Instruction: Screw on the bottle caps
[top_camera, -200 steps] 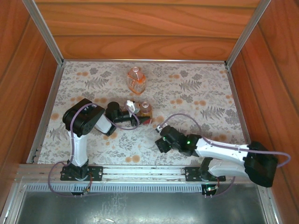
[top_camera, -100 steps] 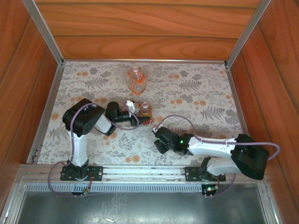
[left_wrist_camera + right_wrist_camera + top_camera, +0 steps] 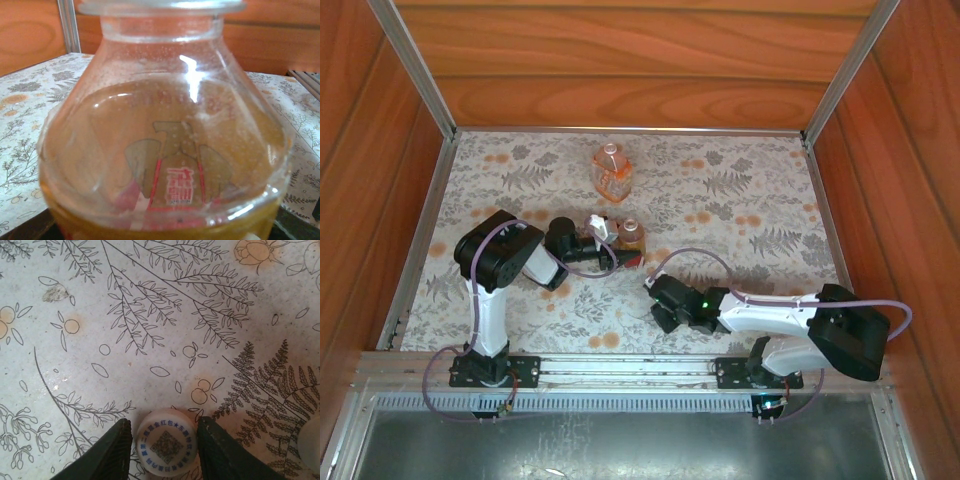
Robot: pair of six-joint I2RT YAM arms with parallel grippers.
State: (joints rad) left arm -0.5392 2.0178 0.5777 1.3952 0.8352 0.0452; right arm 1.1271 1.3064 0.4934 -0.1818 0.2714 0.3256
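The right pincer (image 3: 164, 423) is narrow, its dark fingers (image 3: 112, 452) close on both sides of a small round white screw cap (image 3: 166, 444); whether they press it I cannot tell. The cap lies flat on the floral-patterned desk (image 3: 100, 340), with a ring of blue characters around a square code, too small to read. The left pincer (image 3: 610, 256) holds the slimmer clear bottle of amber liquid (image 3: 165, 150), whose red label print is illegible. The wider squarish amber bottle (image 3: 611, 170) stands well beyond.
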